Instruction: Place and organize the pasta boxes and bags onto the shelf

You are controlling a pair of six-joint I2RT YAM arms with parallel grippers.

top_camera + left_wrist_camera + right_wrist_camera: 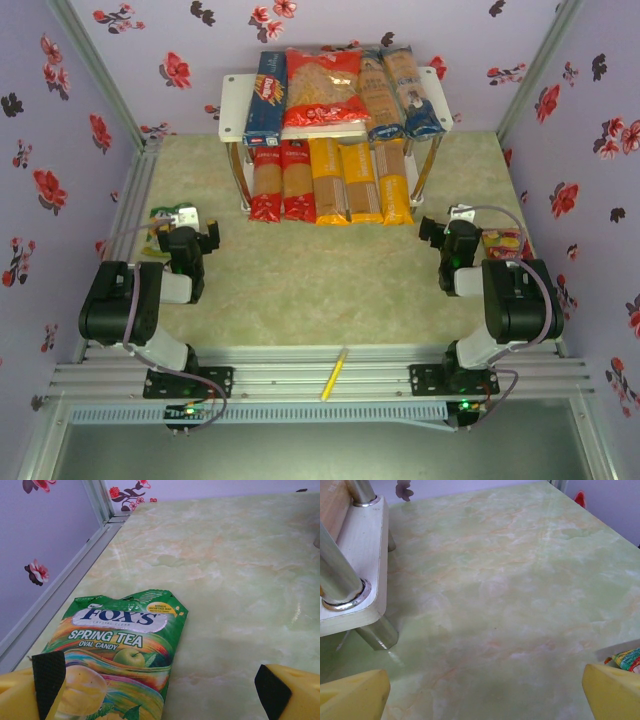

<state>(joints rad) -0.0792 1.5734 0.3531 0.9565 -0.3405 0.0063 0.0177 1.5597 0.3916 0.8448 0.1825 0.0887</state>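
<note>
Overhead, the white two-tier shelf (232, 105) stands at the far side of the bench (320, 285), carrying all the pasta packs; on its upper tier, from left to right, lie the dark-blue box (266, 98), the wide red bag (322, 88) and two blue-ended bags (381, 95), side by side and touching; on the lower tier lie two red-ended bags (265, 182) at the left and three yellow-orange bags (360, 182) to their right, their near ends jutting past the front edge. Left hand (188, 228): released, fingers spread wide, grasping nothing, low over the left side of the bench, well apart from the shelf; in the left wrist view the same hand (160, 692) frames a green sweets packet (120, 645) lying flat on the bench, the left finger overlapping its lower corner. Right hand (452, 232): likewise released and empty, near the right edge of the bench; in the right wrist view this hand (485, 697) faces bare bench, with a shelf corner and its silver posts at the left and a red and yellow packet (627, 659) just beside the right finger. A yellow pen (334, 374) lies slantwise on the near rail (300, 385) between the arm bases.
</note>
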